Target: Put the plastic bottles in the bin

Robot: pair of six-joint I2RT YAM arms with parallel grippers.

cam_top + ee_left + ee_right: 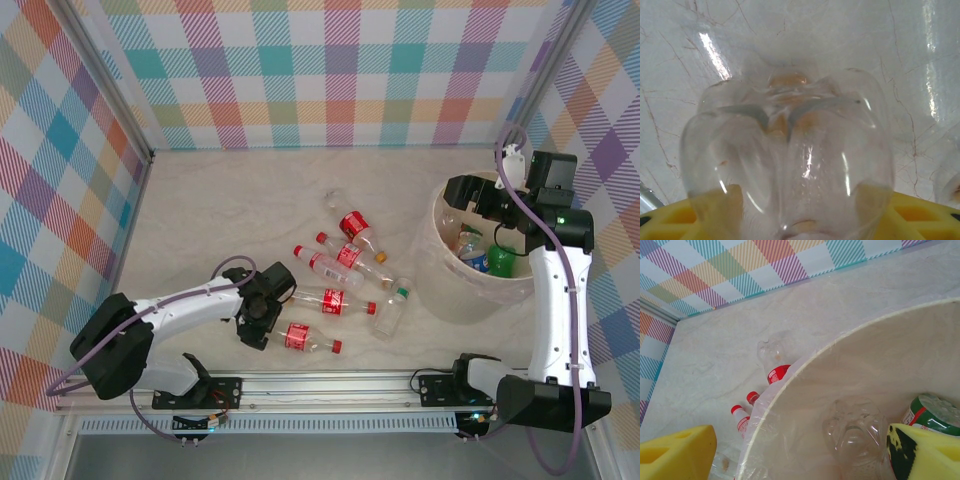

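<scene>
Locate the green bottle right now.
In the top view, the green bottle lies inside the bin, near its right wall, on the right of the view.

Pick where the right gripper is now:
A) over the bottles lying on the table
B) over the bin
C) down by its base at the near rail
B: the right gripper hangs open above the bin, and its wrist view looks down inside the rim.
</scene>
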